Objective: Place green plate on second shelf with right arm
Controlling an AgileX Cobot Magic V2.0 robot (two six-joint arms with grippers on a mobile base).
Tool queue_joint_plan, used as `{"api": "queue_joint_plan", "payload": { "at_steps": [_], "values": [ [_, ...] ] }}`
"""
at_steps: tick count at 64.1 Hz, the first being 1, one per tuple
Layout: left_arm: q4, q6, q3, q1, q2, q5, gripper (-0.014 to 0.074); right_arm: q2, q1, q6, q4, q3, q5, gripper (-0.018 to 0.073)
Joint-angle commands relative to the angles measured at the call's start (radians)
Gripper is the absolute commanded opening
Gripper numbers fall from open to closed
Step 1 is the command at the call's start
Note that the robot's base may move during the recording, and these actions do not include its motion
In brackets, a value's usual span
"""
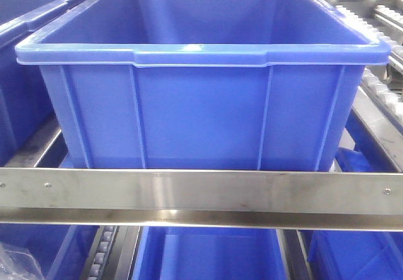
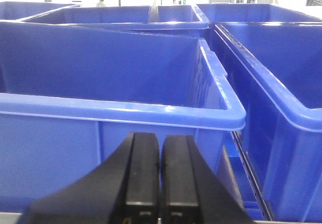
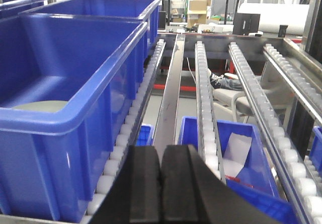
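Blue bins [image 1: 201,104] are carried on a roller rack [image 3: 204,108] behind a steel rail [image 1: 201,192].

Blue bins [image 1: 201,110]; plate [image 3: 40,105] seemingly pale green.

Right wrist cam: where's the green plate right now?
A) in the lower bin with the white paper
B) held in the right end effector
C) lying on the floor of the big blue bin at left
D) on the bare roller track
C: the green plate lies flat inside the blue bin, while the right end effector is shut and holds nothing.
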Motion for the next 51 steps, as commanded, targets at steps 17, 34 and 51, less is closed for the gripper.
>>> {"api": "queue_joint_plan", "payload": {
  "at_steps": [17,34,51],
  "values": [
    [-0.007,-0.002,0.040,-0.003,-0.018,-0.081,0.0130,-0.020,-0.002,0.016,0.036,-0.016,-0.118,0.0055],
    [-0.007,-0.002,0.040,-0.003,-0.018,-0.081,0.0130,-0.020,-0.061,0.018,0.036,-0.016,-0.121,0.0055],
    [-0.007,-0.002,0.040,-0.003,-0.018,-0.081,0.0130,-0.020,-0.071,0.024,0.036,-0.016,-0.121,0.0055]
  ]
}}
